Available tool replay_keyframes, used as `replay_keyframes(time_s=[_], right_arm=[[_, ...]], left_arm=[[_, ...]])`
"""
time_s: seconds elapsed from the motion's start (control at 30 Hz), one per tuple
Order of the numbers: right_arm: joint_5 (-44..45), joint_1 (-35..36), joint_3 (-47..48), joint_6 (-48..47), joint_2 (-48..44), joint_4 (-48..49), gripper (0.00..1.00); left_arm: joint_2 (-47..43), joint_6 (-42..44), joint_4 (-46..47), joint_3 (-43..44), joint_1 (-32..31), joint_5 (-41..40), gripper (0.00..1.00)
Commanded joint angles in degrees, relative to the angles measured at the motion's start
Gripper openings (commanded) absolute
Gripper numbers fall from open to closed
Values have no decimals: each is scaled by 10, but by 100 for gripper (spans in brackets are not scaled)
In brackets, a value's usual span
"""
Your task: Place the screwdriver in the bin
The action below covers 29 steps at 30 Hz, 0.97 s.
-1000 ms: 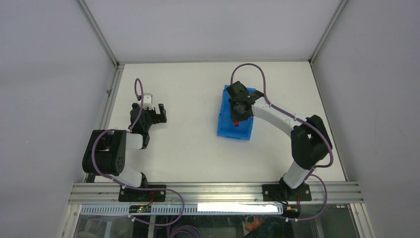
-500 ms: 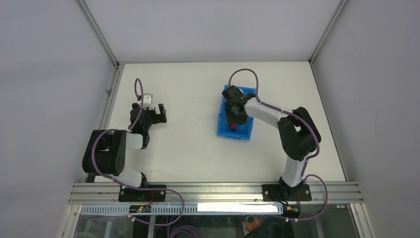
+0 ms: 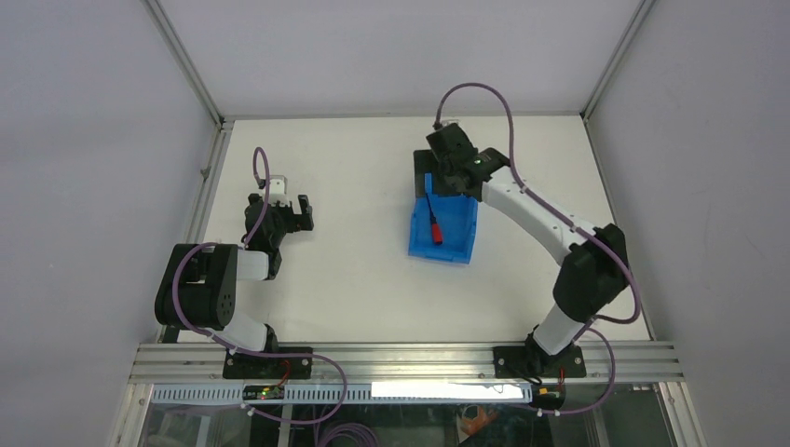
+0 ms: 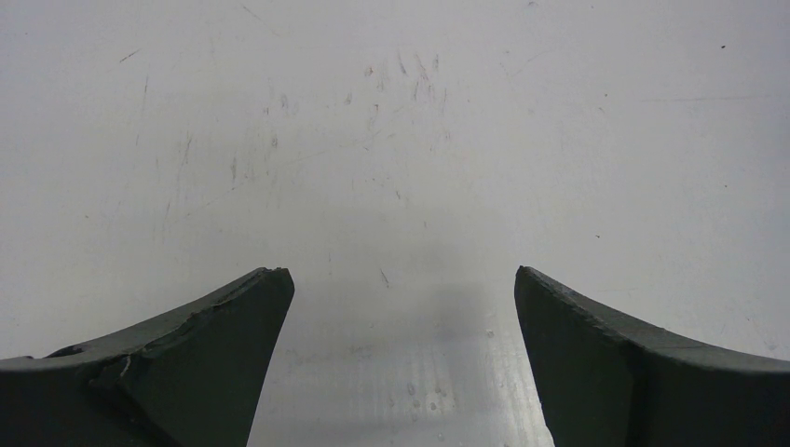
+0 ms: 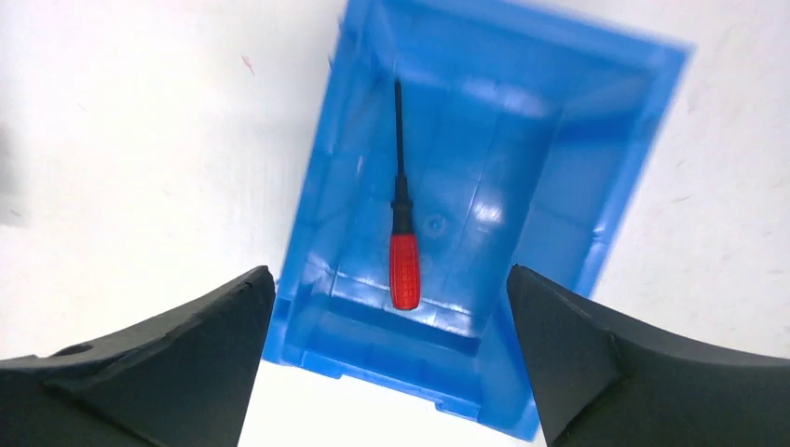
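Observation:
The screwdriver lies flat on the floor of the blue bin, red handle toward the near end, dark shaft pointing away. In the right wrist view the screwdriver rests free inside the bin, well below the fingers. My right gripper hangs open above the bin's far end, and in its own wrist view the right gripper holds nothing. Far to the left, my left gripper stands open over bare table. The left wrist view shows the left gripper with nothing between its fingers.
The white table is enclosed by grey walls with metal frame posts at the back corners. An aluminium rail with both arm bases runs along the near edge.
My right gripper has gone from shut to open and let go of the screwdriver, which now lies in the bin. The right wrist has lifted and moved toward the bin's far end. The left arm has not moved.

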Motion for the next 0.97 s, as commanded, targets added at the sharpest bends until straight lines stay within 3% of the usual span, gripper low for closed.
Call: replay_keyframes(time_s=[0.0,0.23,0.47,0.67,0.93], right_arm=[[62,-3,62,-28,-73,-18,99],[101,-49,100,-61,-114,-72,99],[-3,-265,52,-82,-192,-58,99],[3,-405,33,-114,-207,-82,99],[-53,-470,-4,-114,-219,-38,99]], left_arm=[[-17,-10,16,-1,-6,5,99],[-17,-10,16,-1,-6,4,99],[-17,-10,16,-1,-6,4,99],[-17,-10,16,-1,-6,5,99],[-17,-10,16,-1,-7,5,99]])
